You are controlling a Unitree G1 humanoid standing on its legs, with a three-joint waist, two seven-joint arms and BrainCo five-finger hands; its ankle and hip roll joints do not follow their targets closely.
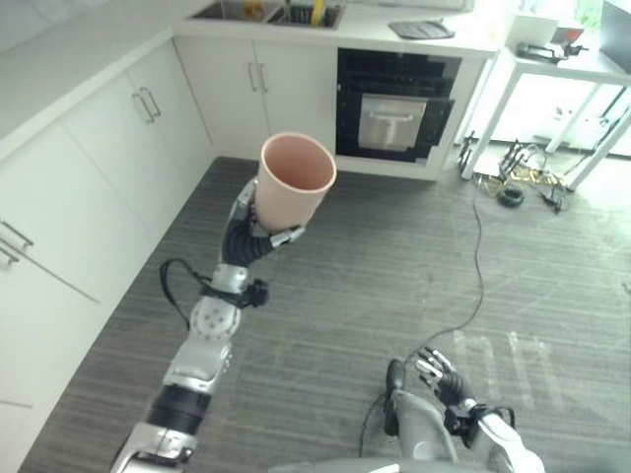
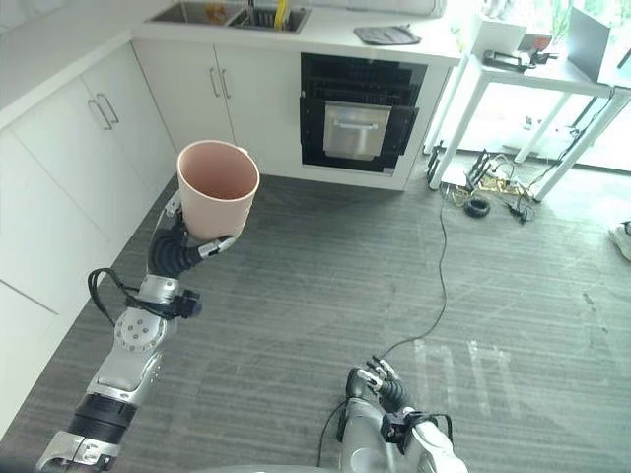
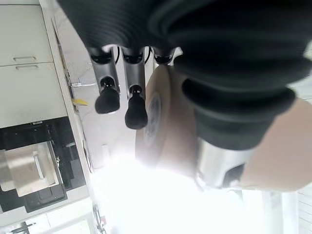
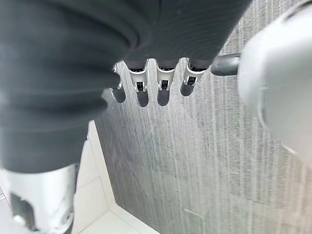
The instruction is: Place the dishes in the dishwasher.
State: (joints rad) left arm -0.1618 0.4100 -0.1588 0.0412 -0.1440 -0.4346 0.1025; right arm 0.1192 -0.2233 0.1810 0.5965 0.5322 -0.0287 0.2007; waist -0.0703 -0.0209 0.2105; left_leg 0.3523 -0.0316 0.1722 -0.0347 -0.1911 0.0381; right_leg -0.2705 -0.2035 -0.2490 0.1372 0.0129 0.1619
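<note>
Nearest us, our right hand (image 1: 441,376) hangs low with relaxed fingers, holding nothing. Our left hand (image 1: 252,233) curls round the base of a pink plastic cup (image 1: 294,180), raised upright above the grey wood-grain floor (image 1: 394,266). Such a low grip could let it tip. Farther off stands the open black dishwasher (image 1: 394,110).

I am looking past a built-in oven (image 1: 397,113) sitting under the white counter (image 1: 414,44). Left of the oven, white cabinets (image 1: 256,84) are running below a sink (image 1: 266,12). Right of the oven, a white table (image 1: 552,69) is standing, with tangled cables (image 1: 518,172) lying beneath it on grey plank flooring (image 1: 394,276).
</note>
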